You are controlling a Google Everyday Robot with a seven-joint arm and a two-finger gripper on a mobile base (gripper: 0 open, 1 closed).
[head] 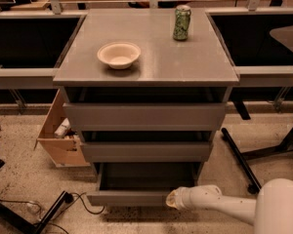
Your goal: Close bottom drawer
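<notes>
bowl left of can on cabinet, hand at bottom drawer front's right end

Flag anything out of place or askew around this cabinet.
The bottom drawer stands pulled out, with the gripper at its front's right end. A cardboard box stands upright beside the cabinet's left side. The bowl and can on top sit upright.

We see the gripper, smooth cream-white plastic, at the matt grey front of the bottom drawer. The cabinet top looks smooth and faintly sheened; the box, plain cardboard.
</notes>
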